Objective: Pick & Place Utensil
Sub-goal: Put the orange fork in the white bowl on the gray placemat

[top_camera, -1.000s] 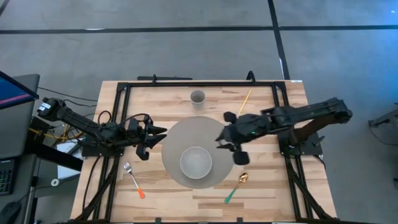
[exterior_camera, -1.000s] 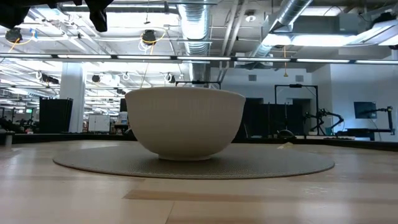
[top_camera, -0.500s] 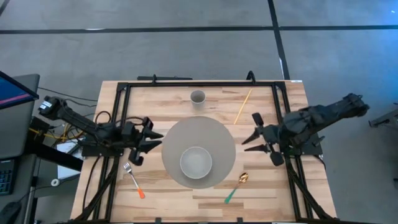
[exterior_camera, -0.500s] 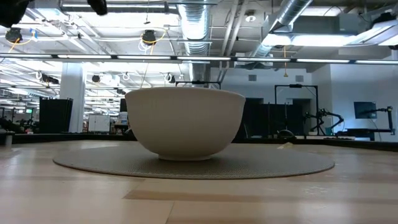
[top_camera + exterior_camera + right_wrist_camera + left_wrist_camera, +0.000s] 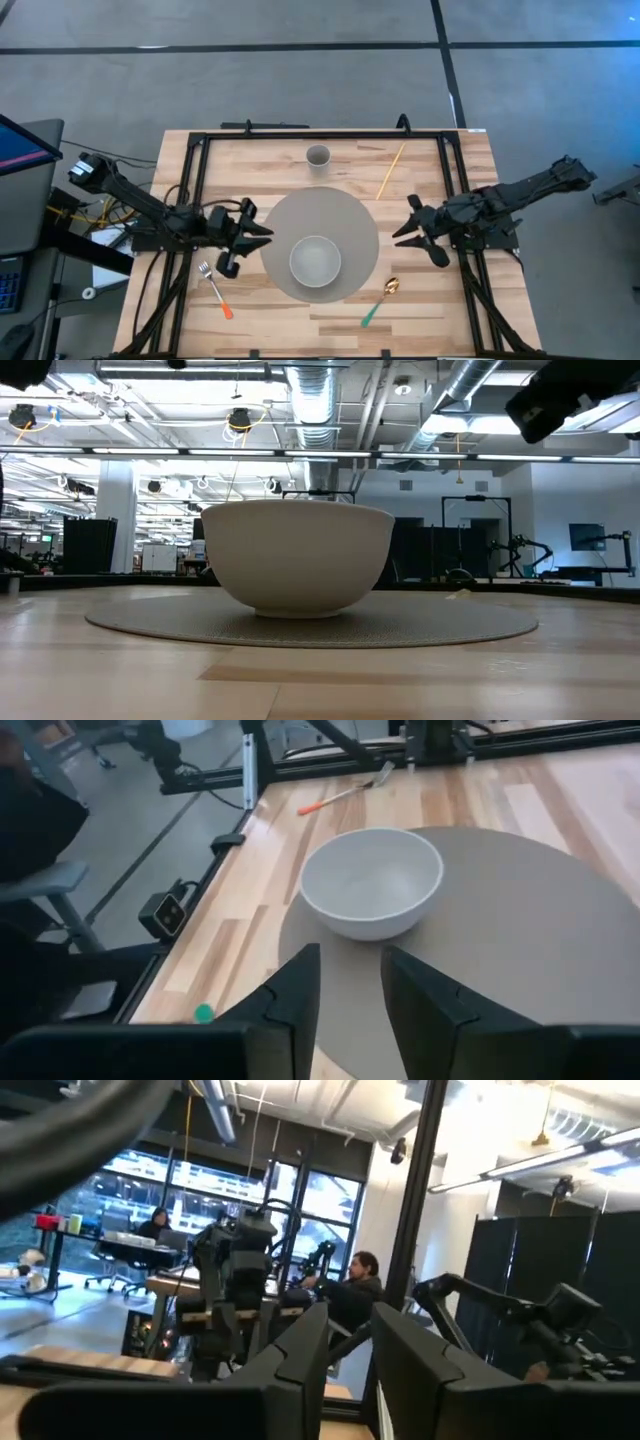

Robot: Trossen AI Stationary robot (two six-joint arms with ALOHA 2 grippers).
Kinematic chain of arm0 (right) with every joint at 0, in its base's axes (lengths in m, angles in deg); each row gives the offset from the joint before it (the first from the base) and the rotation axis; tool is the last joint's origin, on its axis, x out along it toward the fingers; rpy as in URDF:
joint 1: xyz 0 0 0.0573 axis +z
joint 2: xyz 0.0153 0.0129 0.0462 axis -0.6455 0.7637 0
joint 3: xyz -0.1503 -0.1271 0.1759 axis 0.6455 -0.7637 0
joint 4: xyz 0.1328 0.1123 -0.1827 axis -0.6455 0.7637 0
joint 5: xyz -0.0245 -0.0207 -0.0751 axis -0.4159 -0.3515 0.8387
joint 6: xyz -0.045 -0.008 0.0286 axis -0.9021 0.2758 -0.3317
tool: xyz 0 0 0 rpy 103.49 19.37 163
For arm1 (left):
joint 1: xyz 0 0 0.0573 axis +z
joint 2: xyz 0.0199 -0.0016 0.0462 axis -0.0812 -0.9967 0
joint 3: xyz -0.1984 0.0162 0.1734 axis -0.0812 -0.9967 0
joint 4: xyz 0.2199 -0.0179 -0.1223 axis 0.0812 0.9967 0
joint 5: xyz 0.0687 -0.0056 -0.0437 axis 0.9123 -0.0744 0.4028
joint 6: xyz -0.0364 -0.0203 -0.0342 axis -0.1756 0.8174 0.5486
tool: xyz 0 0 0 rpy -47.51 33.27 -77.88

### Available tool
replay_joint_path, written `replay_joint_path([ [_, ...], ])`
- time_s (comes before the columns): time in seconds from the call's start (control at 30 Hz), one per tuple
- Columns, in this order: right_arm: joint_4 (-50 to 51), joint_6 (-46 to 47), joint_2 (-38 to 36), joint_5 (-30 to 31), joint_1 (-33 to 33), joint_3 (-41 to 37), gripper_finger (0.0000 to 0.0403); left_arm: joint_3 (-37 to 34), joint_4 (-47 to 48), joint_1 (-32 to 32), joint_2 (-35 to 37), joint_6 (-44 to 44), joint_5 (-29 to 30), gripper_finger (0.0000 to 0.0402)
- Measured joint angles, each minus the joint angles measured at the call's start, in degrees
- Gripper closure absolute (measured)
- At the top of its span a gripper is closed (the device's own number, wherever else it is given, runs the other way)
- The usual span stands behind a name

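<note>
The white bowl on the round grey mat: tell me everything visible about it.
The white bowl is round, smooth and matte, ceramic by its look, with a plain rim and a narrow foot visible in the low view. It stands upright and looks empty, on the round grey placemat, toward the mat's near side. Only the mat touches it; no gripper or utensil does.

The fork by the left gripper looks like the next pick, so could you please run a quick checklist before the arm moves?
1. Fork lies flat on the table, apart from other things: ok.
2. Left gripper open and empty: ok.
3. Left gripper over the fork: not ok, it sits beside it, nearer the placemat.
4. Bowl empty, toward the placemat's near side: ok.
5. Right gripper clear of the bowl, at the placemat's edge: ok.
6. Fork's tine direction: toward the table's far side.
</note>
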Motion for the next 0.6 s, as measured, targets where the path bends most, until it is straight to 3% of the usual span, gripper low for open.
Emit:
replay_joint_path([
  [0.1, -0.7, -0.3, 0.9, 0.0, 0.9, -0.1, 0.03, 5.9, 3.4, 0.0, -3.8, -3.3, 0.0, 0.0314],
  [0.17, -1.1, -0.3, 1.4, 0.0, 1.5, -0.1, 0.03, 10.0, 10.2, -0.4, -4.9, -3.7, 0.4, 0.031],
  [0.23, -1.1, -0.3, 1.7, 0.0, 1.7, -0.1, 0.03, 14.5, 19.7, -1.0, -6.4, -1.5, 4.4, 0.0309],
  [0.4, -1.0, -0.3, 2.1, 0.0, 1.8, -0.1, 0.03, 24.1, 44.1, -4.9, -10.4, 9.4, 16.2, 0.0309],
  [0.5, -1.0, -0.3, 2.1, 0.0, 1.8, -0.1, 0.03, 28.4, 50.5, -8.4, -10.9, 18.1, 18.1, 0.0309],
  [0.6, -1.0, -0.3, 2.1, 0.0, 1.8, -0.1, 0.03, 29.3, 54.5, -11.6, -10.7, 33.8, 18.2, 0.0309],
])
